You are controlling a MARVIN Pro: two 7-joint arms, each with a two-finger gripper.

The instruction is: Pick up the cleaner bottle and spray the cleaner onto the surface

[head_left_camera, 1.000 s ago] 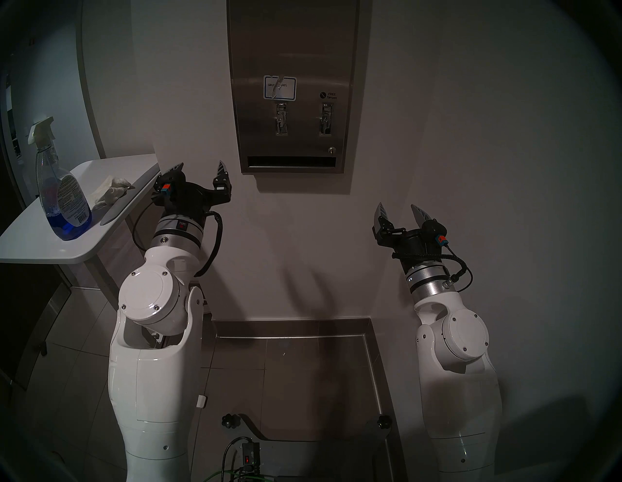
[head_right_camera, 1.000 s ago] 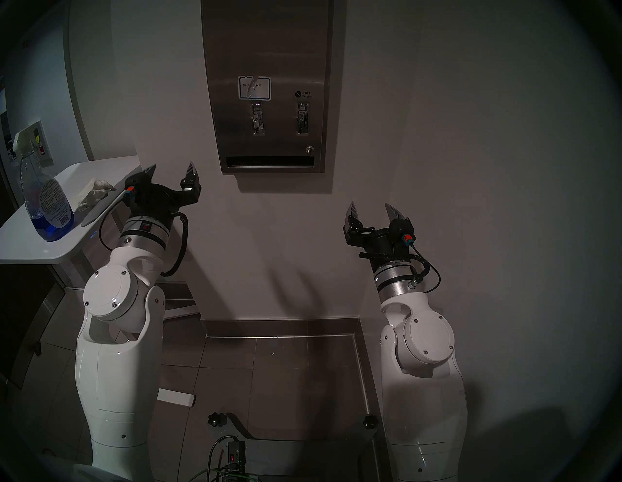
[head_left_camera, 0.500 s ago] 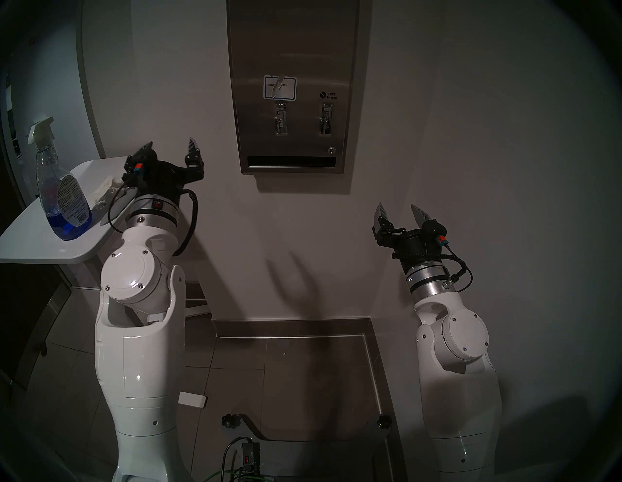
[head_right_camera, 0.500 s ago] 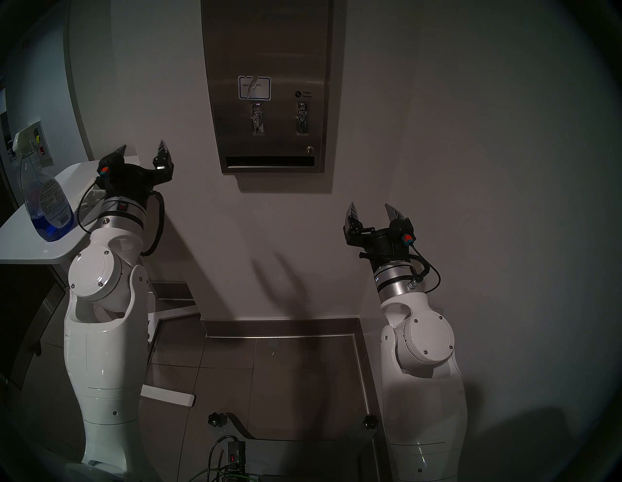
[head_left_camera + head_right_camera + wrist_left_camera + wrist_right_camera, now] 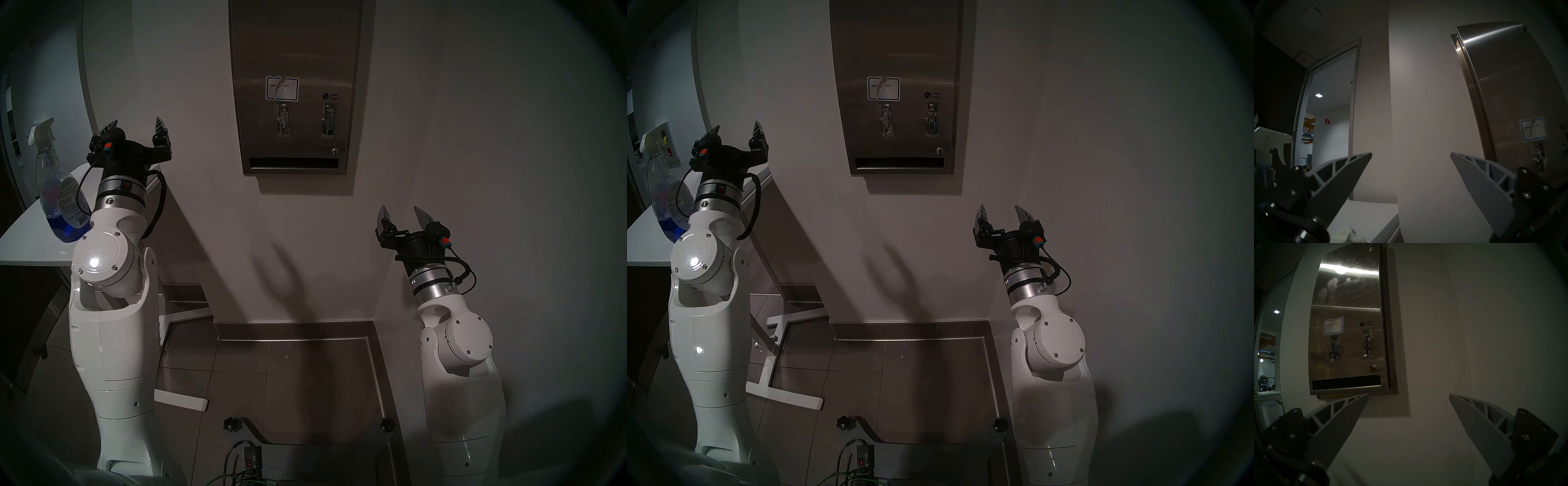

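Now our left gripper (image 5: 135, 126) (jaws wide, empty) has swung left toward the cleaner bottle (image 5: 56, 190); grasp comes next.

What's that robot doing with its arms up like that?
It is getting ready to clean. Its left pincer is open and empty, up beside the spray bottle of blue cleaner on the white table. The right pincer is open too, near the steel wall dispenser. Nothing is held yet.
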